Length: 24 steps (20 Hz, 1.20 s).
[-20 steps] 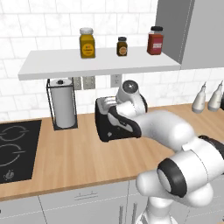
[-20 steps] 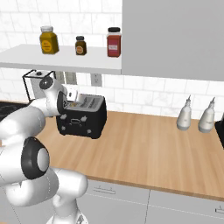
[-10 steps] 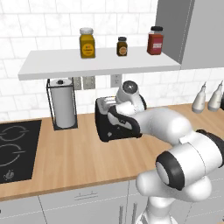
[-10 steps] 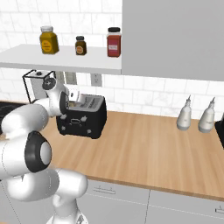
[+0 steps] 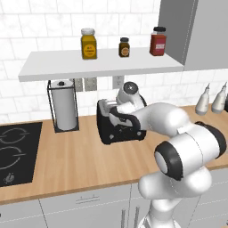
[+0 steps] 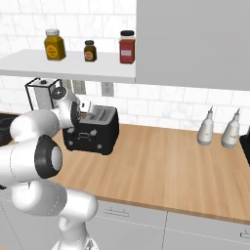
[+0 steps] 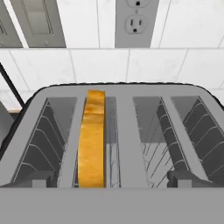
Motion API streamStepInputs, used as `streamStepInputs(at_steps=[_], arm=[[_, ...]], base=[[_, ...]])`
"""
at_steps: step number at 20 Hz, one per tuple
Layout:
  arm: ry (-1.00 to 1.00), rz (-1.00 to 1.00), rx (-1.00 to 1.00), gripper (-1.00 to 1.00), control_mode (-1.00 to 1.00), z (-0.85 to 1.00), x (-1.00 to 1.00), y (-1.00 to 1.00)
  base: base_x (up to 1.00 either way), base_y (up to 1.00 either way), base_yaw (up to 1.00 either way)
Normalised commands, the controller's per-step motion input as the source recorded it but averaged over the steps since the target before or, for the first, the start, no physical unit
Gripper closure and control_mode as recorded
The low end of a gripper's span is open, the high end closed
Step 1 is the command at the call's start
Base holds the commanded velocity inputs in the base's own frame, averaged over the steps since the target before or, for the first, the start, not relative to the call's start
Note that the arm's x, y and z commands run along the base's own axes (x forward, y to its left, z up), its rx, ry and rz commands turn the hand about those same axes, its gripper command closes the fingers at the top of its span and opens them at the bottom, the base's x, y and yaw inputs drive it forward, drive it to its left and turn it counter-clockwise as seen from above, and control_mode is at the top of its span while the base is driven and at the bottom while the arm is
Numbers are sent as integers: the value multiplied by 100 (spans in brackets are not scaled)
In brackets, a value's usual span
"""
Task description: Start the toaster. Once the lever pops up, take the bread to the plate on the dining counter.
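Surface: light-wood countertop (image 5: 80, 160) against white tiled wall
Toaster: boxy black four-slot toaster (image 5: 118, 129) on countertop, below wall outlet (image 7: 136, 22)
Bread: orange-brown crusted slice (image 7: 92, 140) upright in second slot from left
Gripper: two-finger gripper (image 5: 116, 116) directly above toaster; finger spread cannot be told

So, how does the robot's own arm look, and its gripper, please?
The arm is built of glossy white rounded shells, joined by dark, near-black ring joints. A round grey and black cap sits near the wrist. The gripper ends in two small dark grey finger tips. I see no cables or markings.
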Motion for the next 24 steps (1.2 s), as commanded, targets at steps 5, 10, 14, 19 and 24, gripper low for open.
streamStepInputs(at_steps=[5, 10, 14, 19, 24], arm=[[0, 0, 1, -100, -100, 0, 14, 12], [0, 0, 1, -100, -100, -4, 20, 15], [0, 0, 2, -100, -100, -16, 16, 0], [0, 0, 4, -100, -100, -12, 9, 0], [-1, 0, 5, -100, -100, -4, 0, 0]], base=[[0, 0, 0], [0, 0, 0], [0, 0, 0], [0, 0, 0], [0, 0, 0]])
